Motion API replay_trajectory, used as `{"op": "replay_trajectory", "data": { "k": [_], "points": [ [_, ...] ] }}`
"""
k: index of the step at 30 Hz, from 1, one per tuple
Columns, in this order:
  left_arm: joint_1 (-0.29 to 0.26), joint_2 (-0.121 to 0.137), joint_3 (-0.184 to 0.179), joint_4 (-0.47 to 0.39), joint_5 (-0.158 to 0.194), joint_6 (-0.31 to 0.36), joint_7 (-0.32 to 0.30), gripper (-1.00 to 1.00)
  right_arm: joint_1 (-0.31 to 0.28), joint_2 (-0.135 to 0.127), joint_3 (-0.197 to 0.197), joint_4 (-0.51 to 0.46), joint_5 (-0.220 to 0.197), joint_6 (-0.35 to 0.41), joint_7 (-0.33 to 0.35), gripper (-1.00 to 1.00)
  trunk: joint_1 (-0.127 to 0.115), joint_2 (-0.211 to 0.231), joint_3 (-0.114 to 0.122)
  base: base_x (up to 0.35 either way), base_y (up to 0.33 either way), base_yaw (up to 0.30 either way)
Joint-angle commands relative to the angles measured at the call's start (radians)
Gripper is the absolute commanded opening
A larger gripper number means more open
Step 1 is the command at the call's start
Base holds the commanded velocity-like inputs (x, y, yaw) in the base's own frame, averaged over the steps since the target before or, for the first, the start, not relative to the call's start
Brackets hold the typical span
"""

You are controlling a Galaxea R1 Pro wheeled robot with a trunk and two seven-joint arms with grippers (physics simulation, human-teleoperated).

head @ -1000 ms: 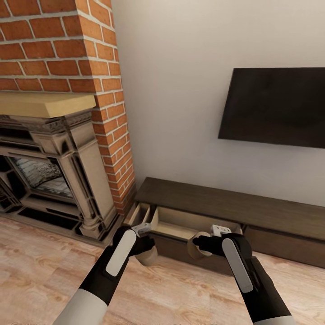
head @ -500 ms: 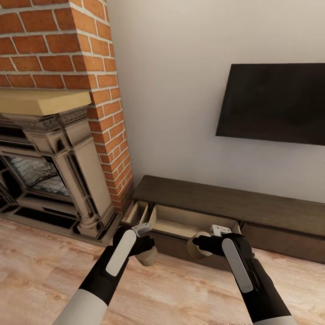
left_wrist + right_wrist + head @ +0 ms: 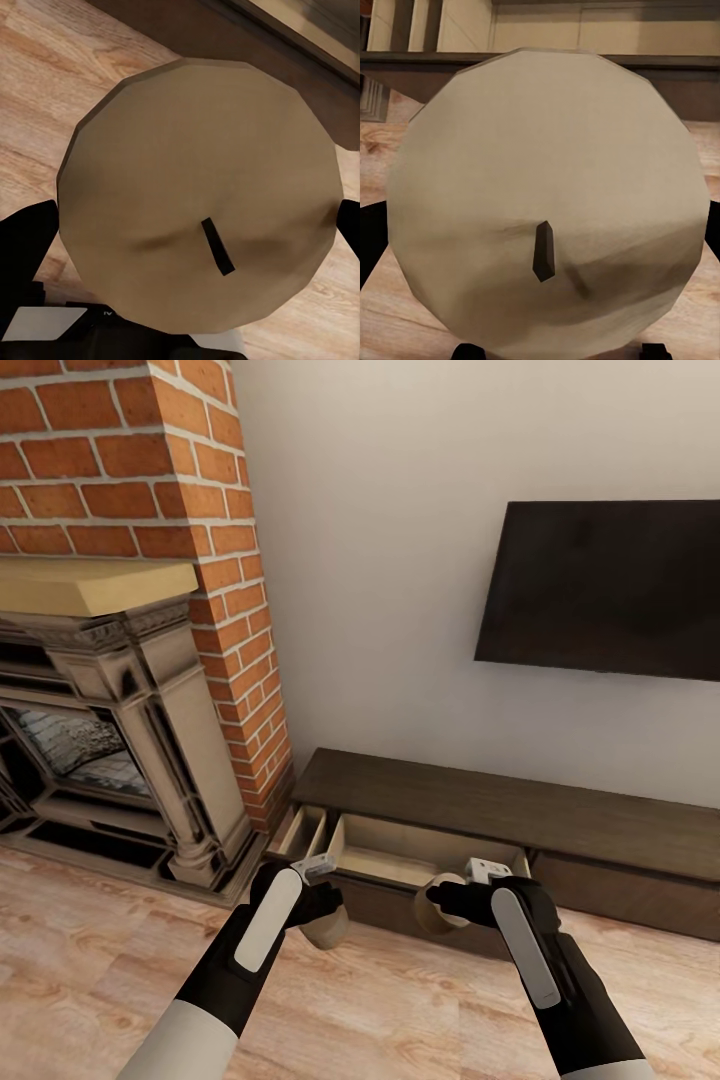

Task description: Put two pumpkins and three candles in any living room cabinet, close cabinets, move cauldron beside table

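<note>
A candle [image 3: 327, 931] is gripped in the left gripper [image 3: 322, 916], and a second candle [image 3: 436, 905] is gripped in the right gripper [image 3: 445, 903]; in each wrist view a wick-topped face is seen between dark fingers [image 3: 26, 244]. Both are held on the near side of the cabinet [image 3: 500, 815], short of its open drawer [image 3: 400, 852]. The right-hand candle is judged closer to the drawer's front edge, with its axis pointing toward the drawer. The pale drawer interior lies just beyond and slightly below both candles.
</note>
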Motion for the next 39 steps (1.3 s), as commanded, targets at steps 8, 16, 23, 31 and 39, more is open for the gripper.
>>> {"op": "replay_trajectory", "data": {
  "k": [8,16,23,31,39],
  "points": [
    [0.002,0.0,-0.002,-0.001,0.009,0.001,0.01,-1.0,-0.001,0.0,0.001,-0.001,-0.01,0.002,-0.01,-1.0,0.0,-0.001,-0.001,0.107,0.0,0.0],
    [0.002,0.0,-0.002,-0.001,0.009,0.001,0.01,-1.0,-0.001,0.0,0.0,-0.001,-0.011,0.002,-0.011,-1.0,0.0,-0.001,-0.001,0.038,0.0,0.0],
    [0.002,0.0,-0.001,-0.001,0.009,0.001,0.01,-1.0,-0.001,0.0,-0.001,-0.001,-0.012,0.002,-0.01,-1.0,0.0,-0.001,-0.001,0.0,0.0,0.0],
    [0.002,0.0,-0.001,-0.001,0.01,0.001,0.009,-1.0,-0.001,0.0,-0.001,-0.001,-0.012,0.002,-0.01,-1.0,-0.019,0.034,0.014,0.0,0.0,0.0],
    [0.002,0.0,0.0,-0.001,0.01,0.002,0.008,-1.0,-0.001,0.0,-0.001,-0.001,-0.012,0.002,-0.01,-1.0,-0.034,0.062,0.027,0.0,0.0,0.0]
  ]
}}
